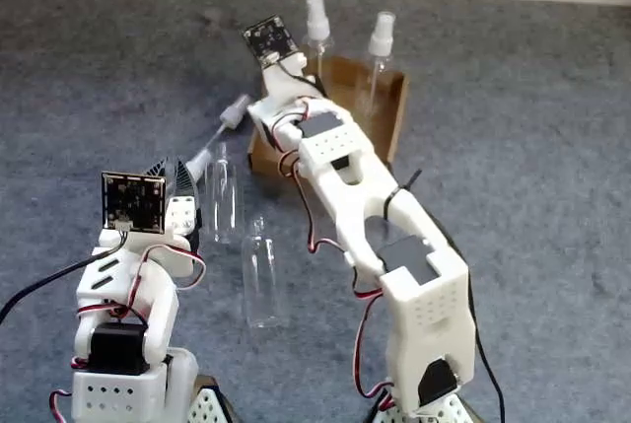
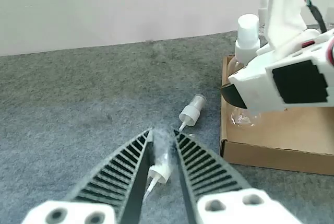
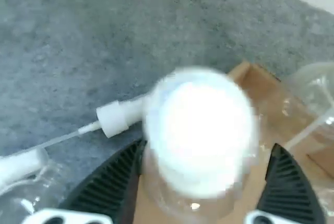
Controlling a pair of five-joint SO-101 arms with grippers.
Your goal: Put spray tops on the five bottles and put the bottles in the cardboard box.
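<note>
Cardboard box (image 1: 394, 115): plain brown, open-topped, on a grey carpeted counter (image 1: 523, 196). No print legible on it.

Inside the box: 2 standing bottles (image 1: 317, 27) (image 1: 382, 40), clear, each with a white spray top.

At the box's edge: right pincer (image 3: 206, 148) open around a capped bottle's top. Clear body, white top.

Outside the box, on the left arm's side:
- 2 topless bottles (image 1: 222, 196) (image 1: 262, 270), clear.
- 1 loose spray top (image 2: 190, 112) near the box wall, thin tube attached.
- Farther from the box, left pincer (image 2: 163, 134) spread, straddling a 2nd spray top (image 2: 157, 174).
</note>
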